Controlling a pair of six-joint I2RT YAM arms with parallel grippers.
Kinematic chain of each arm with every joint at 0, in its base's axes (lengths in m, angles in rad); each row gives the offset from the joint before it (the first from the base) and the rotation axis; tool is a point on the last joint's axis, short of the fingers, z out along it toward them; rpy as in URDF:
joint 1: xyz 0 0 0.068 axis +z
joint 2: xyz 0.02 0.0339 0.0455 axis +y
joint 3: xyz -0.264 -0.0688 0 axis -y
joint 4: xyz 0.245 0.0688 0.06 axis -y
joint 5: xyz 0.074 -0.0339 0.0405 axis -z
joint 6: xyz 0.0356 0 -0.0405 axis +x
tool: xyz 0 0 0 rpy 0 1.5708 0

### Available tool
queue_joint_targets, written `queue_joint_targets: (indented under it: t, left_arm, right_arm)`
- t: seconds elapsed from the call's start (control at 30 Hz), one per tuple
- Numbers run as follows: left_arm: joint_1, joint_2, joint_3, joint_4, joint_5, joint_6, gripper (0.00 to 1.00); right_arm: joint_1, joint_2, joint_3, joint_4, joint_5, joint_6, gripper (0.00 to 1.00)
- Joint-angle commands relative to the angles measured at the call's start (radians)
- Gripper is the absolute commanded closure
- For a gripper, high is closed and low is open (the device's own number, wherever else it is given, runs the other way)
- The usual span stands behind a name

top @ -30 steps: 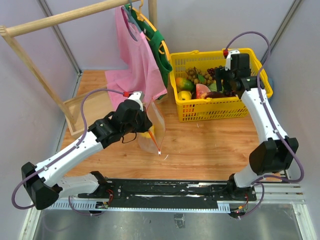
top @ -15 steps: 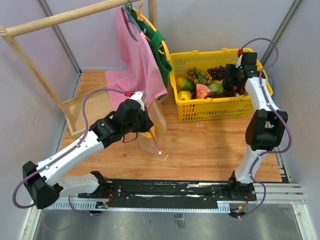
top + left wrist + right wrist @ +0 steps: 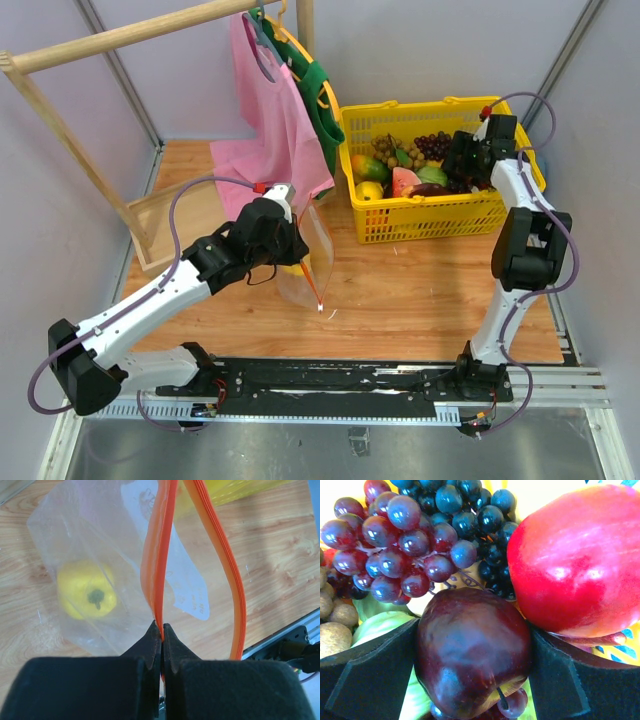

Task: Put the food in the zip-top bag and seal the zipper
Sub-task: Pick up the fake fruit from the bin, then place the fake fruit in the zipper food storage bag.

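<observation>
Zipper [image 3: 155, 570] pinched in left hand [image 3: 161, 628]; right hand [image 3: 472, 656] clamps dark apple [image 3: 475, 625] among grapes [image 3: 405, 545].

Clear zip-top bag [image 3: 60, 535], orange zipper [image 3: 159, 555], yellow pepper [image 3: 87, 596] inside; far right, yellow basket [image 3: 425, 225]: dark maroon apple [image 3: 472, 650], purple-black grapes [image 3: 395, 545]; far left, pink cloth bag [image 3: 275, 130].

A yellow basket [image 3: 420, 232] is sitting at the bench's [image 3: 400, 300] far right corner, holding dark grapes [image 3: 395, 540]. A pink cloth bag [image 3: 275, 110] and a green cloth bag [image 3: 318, 100] are hanging from a wooden rail [image 3: 120, 35] at the far left. A wooden tray [image 3: 185, 215] is lying by the left edge.
</observation>
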Motion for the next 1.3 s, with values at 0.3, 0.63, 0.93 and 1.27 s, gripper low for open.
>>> queue_joint_targets:
  t: [0.3, 0.63, 0.93, 1.27]
  left_arm:
    - [0.007, -0.03, -0.006, 0.028, -0.009, 0.007, 1.0]
    - [0.007, -0.042, 0.0, 0.031, -0.027, 0.001, 1.0]
    - [0.007, -0.051, 0.006, 0.041, -0.043, -0.01, 1.0]
    - [0.006, -0.057, 0.041, -0.011, -0.05, -0.015, 1.0]
  right_arm:
    - [-0.013, -0.171, -0.122, 0.076, -0.135, -0.005, 0.6]
    - [0.007, -0.295, -0.168, 0.065, -0.092, -0.045, 0.76]
    - [0.047, -0.493, -0.225, 0.048, -0.13, -0.067, 0.8]
    - [0.245, -0.773, -0.369, 0.021, -0.142, -0.084, 0.8]
